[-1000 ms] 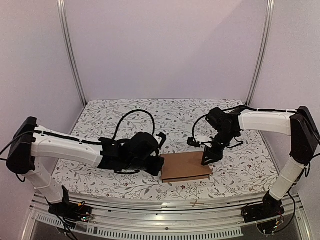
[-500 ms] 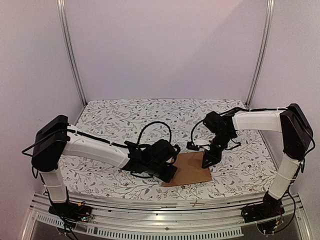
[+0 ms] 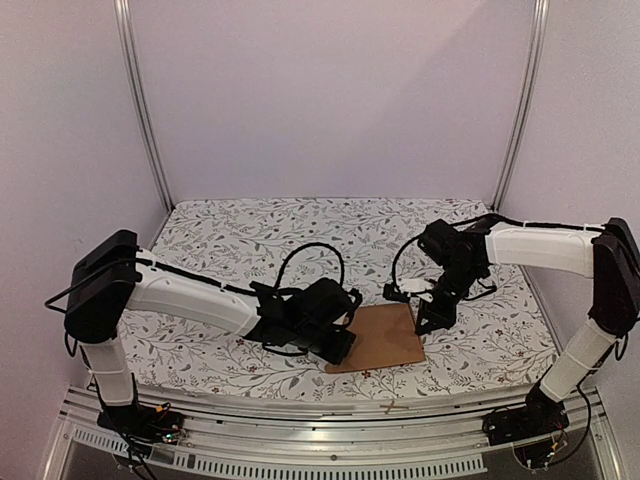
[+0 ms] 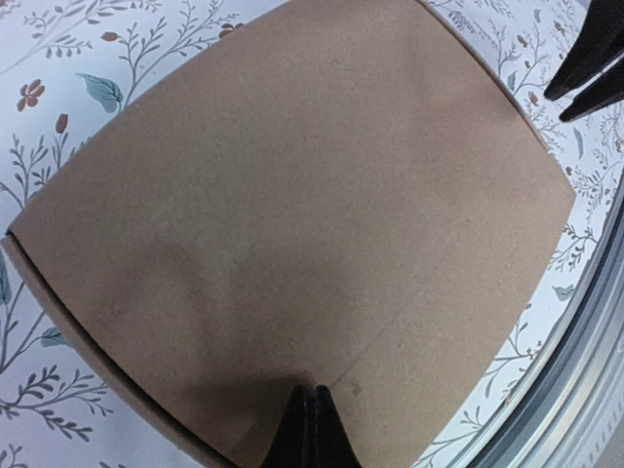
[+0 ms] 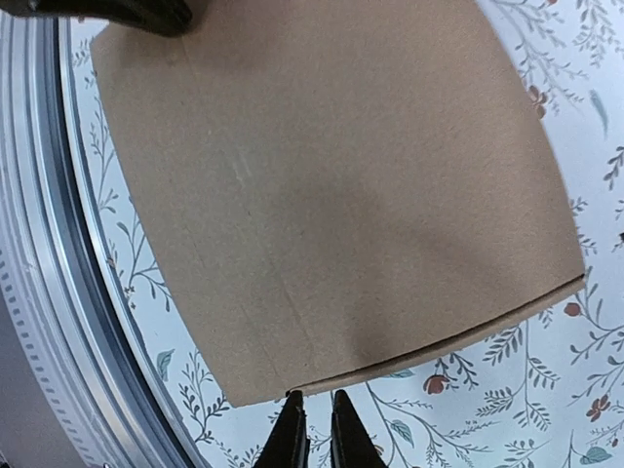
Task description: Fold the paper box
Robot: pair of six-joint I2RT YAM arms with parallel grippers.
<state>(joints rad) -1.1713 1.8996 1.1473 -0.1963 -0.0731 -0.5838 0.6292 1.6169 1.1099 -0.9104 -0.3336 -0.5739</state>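
The paper box (image 3: 380,336) lies flat and closed on the floral cloth, near the front middle of the table; it is plain brown cardboard. My left gripper (image 3: 345,350) is shut, and its tips (image 4: 314,392) rest on the box top (image 4: 292,195) near the near-left corner. My right gripper (image 3: 430,322) stands at the box's right edge. In the right wrist view its fingers (image 5: 314,395) sit just off the box's side edge (image 5: 331,195), almost together, with a narrow gap and nothing between them.
A metal rail (image 3: 320,418) runs along the table's front edge, close to the box. A small wooden scrap (image 3: 395,406) lies on the rail. The floral cloth (image 3: 300,230) stretches behind the box to the back wall, with frame posts at both sides.
The left arm swung from the box's left side onto its top, and the box's raised front edge was pressed down. The right gripper slid right, off the box top to its edge, and its fingers narrowed.
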